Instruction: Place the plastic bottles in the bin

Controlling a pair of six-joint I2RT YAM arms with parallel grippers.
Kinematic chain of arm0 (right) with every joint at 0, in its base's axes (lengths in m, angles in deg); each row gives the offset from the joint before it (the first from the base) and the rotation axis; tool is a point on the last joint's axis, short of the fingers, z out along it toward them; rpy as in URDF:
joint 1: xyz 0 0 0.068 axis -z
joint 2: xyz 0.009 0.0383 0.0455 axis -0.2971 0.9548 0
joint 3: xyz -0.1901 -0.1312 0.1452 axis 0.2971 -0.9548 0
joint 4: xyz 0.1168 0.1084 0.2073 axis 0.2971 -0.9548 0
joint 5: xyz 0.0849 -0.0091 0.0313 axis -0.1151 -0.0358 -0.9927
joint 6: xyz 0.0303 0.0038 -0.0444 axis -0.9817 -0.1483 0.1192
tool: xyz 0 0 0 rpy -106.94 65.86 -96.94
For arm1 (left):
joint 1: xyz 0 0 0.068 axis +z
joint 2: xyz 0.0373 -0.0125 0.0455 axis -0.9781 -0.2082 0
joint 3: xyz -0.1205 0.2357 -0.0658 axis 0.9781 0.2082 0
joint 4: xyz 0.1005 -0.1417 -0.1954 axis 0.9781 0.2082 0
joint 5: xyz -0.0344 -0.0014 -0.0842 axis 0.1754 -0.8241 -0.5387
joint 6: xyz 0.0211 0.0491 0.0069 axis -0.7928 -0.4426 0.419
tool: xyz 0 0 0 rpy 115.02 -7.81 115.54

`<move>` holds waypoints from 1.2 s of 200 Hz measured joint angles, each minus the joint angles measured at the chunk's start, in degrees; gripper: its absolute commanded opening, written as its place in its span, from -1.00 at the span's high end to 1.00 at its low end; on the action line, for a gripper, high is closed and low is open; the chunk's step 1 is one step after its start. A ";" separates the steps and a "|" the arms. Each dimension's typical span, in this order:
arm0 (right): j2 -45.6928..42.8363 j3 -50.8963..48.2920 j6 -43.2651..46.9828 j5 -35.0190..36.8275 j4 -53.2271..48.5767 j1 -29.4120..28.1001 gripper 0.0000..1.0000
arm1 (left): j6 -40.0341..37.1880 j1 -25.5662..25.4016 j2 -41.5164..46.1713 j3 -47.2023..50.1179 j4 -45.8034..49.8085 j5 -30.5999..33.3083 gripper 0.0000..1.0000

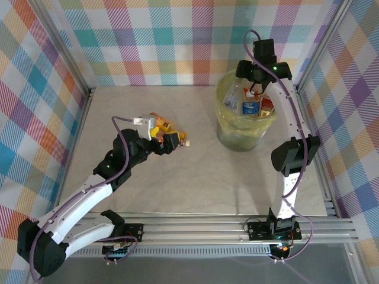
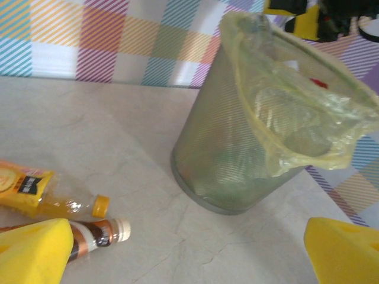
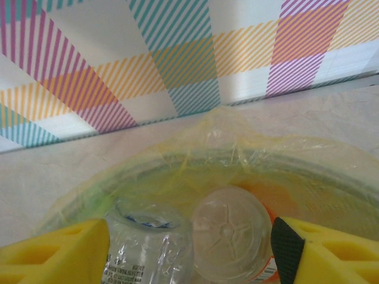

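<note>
Two plastic bottles lie on the table: an orange juice bottle [image 2: 32,190] with a yellow cap and a brown bottle [image 2: 98,234] with a white cap. They also show under my left gripper's tip [image 1: 169,137]. My left gripper [image 2: 189,257] hovers over them, open and empty, its yellow fingers [image 2: 32,251] wide apart. The bin [image 1: 224,127], a mesh wastebasket with a yellow-green bag, stands at the right. Inside it stand a clear bottle [image 3: 148,251] and another bottle [image 3: 231,239], bases up. My right gripper [image 3: 189,257] hangs over the bin's far rim [image 1: 256,80], jaws apart above those bottles.
Checked walls close the table on three sides, and the back wall runs just behind the bin [image 2: 237,165]. Bare table [image 1: 195,177] lies between the loose bottles and the bin. A metal rail [image 1: 207,225] runs along the near edge.
</note>
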 measured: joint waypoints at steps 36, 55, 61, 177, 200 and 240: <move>-1.18 -3.32 0.15 2.58 -0.13 -0.28 -0.29 | 1.70 -0.02 -0.92 -0.09 0.52 2.49 -1.00; -2.32 -6.45 0.39 3.39 -0.15 -0.28 -0.30 | 2.64 0.00 -1.36 -0.22 1.14 3.61 -1.00; -2.56 -7.26 0.55 3.39 -0.17 -0.28 -0.30 | 2.93 0.00 -1.60 -0.37 1.44 4.00 -1.00; -8.48 -8.70 1.16 1.42 -1.51 -0.44 -0.99 | 13.27 0.59 -10.86 -10.27 15.39 15.91 -1.00; -12.02 -8.66 1.38 -0.26 -2.89 -0.79 -0.99 | 17.40 2.05 -15.10 -12.87 19.54 16.44 -1.00; -18.82 -10.62 1.42 -2.89 -4.44 -2.69 -0.99 | 25.03 5.33 -23.63 -14.14 22.53 14.47 -1.00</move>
